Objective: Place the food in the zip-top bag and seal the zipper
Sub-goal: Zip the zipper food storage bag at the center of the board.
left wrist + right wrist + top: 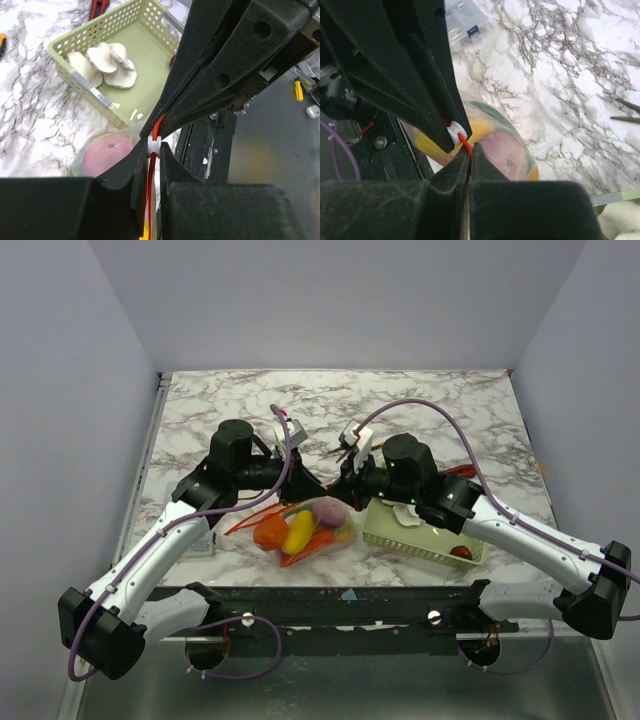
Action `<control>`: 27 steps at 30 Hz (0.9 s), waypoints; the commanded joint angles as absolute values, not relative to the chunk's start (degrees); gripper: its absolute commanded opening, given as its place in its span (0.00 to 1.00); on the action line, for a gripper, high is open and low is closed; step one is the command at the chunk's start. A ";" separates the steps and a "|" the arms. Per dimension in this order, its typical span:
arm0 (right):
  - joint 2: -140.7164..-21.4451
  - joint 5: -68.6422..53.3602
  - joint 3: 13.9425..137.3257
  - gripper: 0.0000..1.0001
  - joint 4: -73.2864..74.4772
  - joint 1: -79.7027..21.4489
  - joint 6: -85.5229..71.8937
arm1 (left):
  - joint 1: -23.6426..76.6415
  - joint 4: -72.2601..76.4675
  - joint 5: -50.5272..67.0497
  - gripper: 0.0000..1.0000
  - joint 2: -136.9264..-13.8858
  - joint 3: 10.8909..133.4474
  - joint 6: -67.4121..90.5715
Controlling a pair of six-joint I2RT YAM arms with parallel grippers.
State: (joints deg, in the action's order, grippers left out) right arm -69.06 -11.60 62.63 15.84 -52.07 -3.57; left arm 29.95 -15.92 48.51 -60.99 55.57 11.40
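The left arm [150, 560] and right arm [540, 537] have white shells on their long links, with rounded black joint housings and black bases. A thin purple cable [440, 412] loops along each. The left hand [154, 150] and right hand [470, 147] have matte black, tapering fingers.

the clear zip-top bag [318, 540] lies near the marble tabletop's [200, 420] front edge, holding an orange [270, 531], a yellow mango [298, 531] and a purple piece [329, 511]. its red-orange zipper [151, 175] carries a white slider [154, 145].

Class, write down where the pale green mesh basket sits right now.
In the top view the mesh basket sits right of centre near the front edge of the table, just right of the zip-top bag, partly under the right arm.
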 commanded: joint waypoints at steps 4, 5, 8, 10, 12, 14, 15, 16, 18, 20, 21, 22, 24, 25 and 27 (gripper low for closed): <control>-71.13 -0.28 60.25 0.00 11.29 -52.01 -14.46 | 29.79 -18.52 40.99 0.00 -58.91 54.97 14.71; -71.24 2.99 59.87 0.00 10.90 -52.03 -15.38 | 29.79 -20.30 40.07 0.00 -58.63 55.22 14.72; -70.72 8.31 58.17 0.00 8.09 -52.10 -17.16 | 29.79 -23.64 38.75 0.00 -56.65 54.56 14.16; -70.97 10.42 57.33 0.00 6.22 -52.03 -18.57 | 29.80 -25.25 36.25 0.00 -55.00 53.61 14.24; -72.26 12.36 58.18 0.00 6.20 -52.03 -19.36 | 29.75 -26.66 34.14 0.00 -53.53 52.79 14.29; -73.70 13.83 58.84 0.00 5.60 -51.90 -19.55 | 29.79 -28.34 32.49 0.00 -52.52 52.26 14.58; -74.46 14.14 59.30 0.00 5.03 -51.53 -19.72 | 29.79 -29.65 31.76 0.00 -52.07 52.49 14.59; -75.43 14.19 59.81 0.00 4.66 -51.26 -19.91 | 29.79 -31.39 31.06 0.00 -51.68 52.67 14.51; -76.96 14.00 60.91 0.00 3.59 -50.29 -20.37 | 29.79 -34.53 28.95 0.00 -50.48 53.00 14.29; -79.07 13.65 62.57 0.00 2.80 -49.26 -20.48 | 29.79 -37.15 26.40 0.00 -48.67 52.87 14.23; -80.03 13.97 63.48 0.00 2.58 -48.98 -20.54 | 29.79 -38.14 25.07 0.00 -47.71 52.66 14.28; -81.13 14.06 64.51 0.00 2.39 -48.66 -20.44 | 29.79 -39.66 24.02 0.00 -46.64 52.77 14.17; -83.27 13.73 66.13 0.00 1.39 -48.28 -20.20 | 29.77 -42.87 21.80 0.00 -44.95 53.24 14.11; -84.45 13.71 66.87 0.00 1.00 -48.10 -20.21 | 29.79 -44.36 20.63 0.00 -44.09 53.35 14.34; -86.71 13.64 68.67 0.00 0.49 -47.74 -20.42 | 29.79 -47.31 18.43 0.00 -41.99 53.57 15.47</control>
State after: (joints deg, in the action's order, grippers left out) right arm -82.94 6.96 64.66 3.64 -50.13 -20.56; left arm 29.69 -36.27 23.42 -46.63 52.60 13.78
